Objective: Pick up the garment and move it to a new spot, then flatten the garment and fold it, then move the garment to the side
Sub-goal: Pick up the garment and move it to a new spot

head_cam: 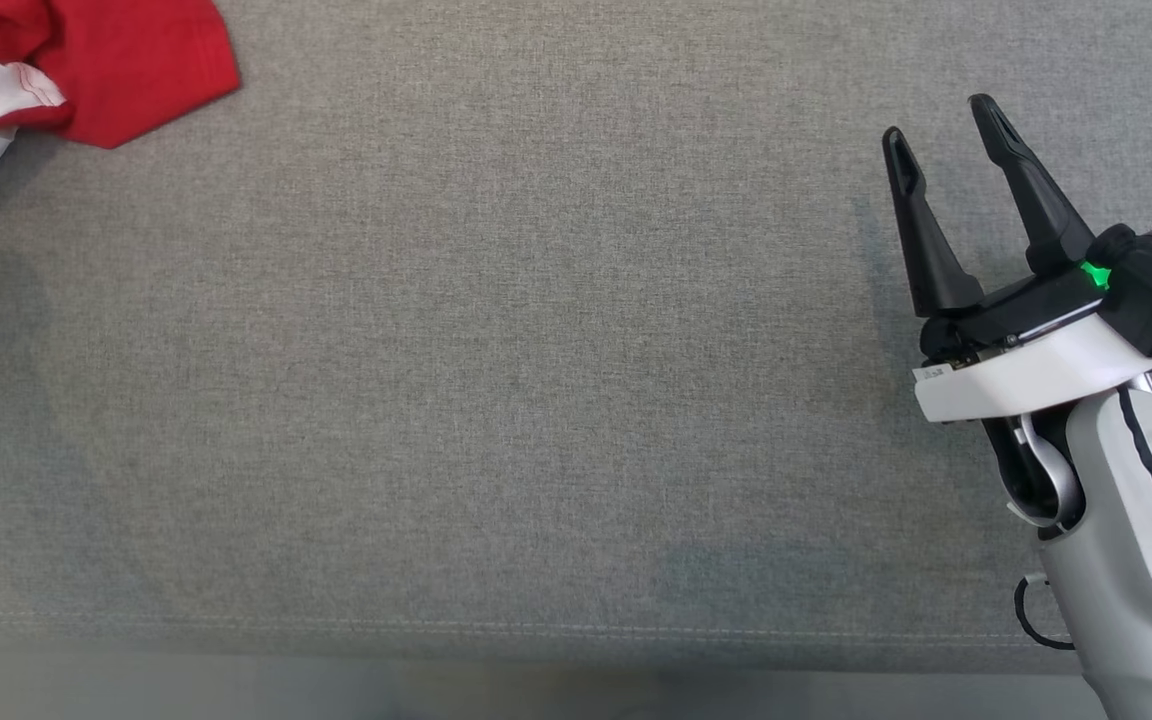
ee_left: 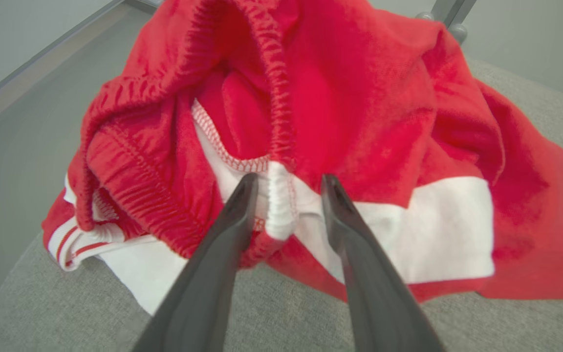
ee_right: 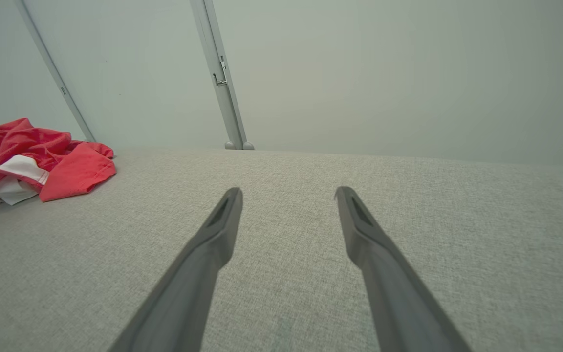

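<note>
The crumpled red garment (head_cam: 126, 70) lies at the far left corner of the desk (head_cam: 536, 350), so the left hand (ee_left: 289, 186) straddles its white fold (ee_left: 279, 205), jaws apart, apparently not yet pinching, while the right hand (head_cam: 939, 120) waits spread wide.

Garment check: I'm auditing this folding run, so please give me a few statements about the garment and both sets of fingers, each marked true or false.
1. The garment is red and white. True.
2. The garment lies flat and folded. False: it sits crumpled in a heap.
3. The left gripper has its fingers either side of a white seam of the garment. True.
4. The right gripper holds the garment. False: its fingers stand open over the bare grey surface, apart from the garment.
</note>
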You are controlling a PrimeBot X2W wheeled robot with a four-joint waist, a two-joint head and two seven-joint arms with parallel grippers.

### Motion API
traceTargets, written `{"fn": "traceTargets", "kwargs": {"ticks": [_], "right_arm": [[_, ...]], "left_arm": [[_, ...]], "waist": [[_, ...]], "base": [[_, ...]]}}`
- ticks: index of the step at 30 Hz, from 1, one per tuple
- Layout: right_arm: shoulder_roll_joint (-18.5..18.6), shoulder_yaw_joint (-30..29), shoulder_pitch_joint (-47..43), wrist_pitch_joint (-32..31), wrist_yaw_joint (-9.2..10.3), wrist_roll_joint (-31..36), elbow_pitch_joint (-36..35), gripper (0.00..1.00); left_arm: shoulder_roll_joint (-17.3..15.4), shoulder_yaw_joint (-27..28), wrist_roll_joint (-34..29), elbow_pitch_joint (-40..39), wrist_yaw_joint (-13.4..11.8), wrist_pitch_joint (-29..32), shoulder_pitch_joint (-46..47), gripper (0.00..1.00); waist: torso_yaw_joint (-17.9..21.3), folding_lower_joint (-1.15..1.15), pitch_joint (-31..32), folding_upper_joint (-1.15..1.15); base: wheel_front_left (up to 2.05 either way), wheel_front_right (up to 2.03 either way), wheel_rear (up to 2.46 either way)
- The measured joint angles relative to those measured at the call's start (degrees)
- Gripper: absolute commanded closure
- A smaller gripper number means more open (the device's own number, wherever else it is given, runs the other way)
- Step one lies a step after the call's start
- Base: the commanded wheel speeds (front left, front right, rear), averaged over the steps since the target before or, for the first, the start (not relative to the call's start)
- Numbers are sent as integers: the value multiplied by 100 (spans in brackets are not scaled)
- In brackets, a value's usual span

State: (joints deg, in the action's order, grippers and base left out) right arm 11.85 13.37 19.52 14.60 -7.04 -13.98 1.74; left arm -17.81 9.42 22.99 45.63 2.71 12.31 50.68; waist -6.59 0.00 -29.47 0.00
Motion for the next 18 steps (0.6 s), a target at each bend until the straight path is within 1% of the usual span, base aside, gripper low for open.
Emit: {"fn": "traceTargets", "kwargs": {"ticks": [1,7,13,18], "right_arm": [[1,-2,1,0,-1,0,0,0],[-8,-29,3,0,-1,0,56,0],[-97,-2,3,0,-1,-10,135,0],[-191,-11,-2,0,-1,-36,252,0]], "left_arm": [[0,-5,0,31,-3,0,17,100],[2,-107,-44,194,40,-198,226,100],[-8,-259,-207,268,207,-501,227,100],[-4,-571,-341,225,345,-803,237,100]], "waist": [[2,0,2,0],[-19,0,113,0],[-30,0,326,0],[-17,0,581,0]], "base": [[0,0,0],[0,0,0],[0,0,0],[0,0,0]]}}
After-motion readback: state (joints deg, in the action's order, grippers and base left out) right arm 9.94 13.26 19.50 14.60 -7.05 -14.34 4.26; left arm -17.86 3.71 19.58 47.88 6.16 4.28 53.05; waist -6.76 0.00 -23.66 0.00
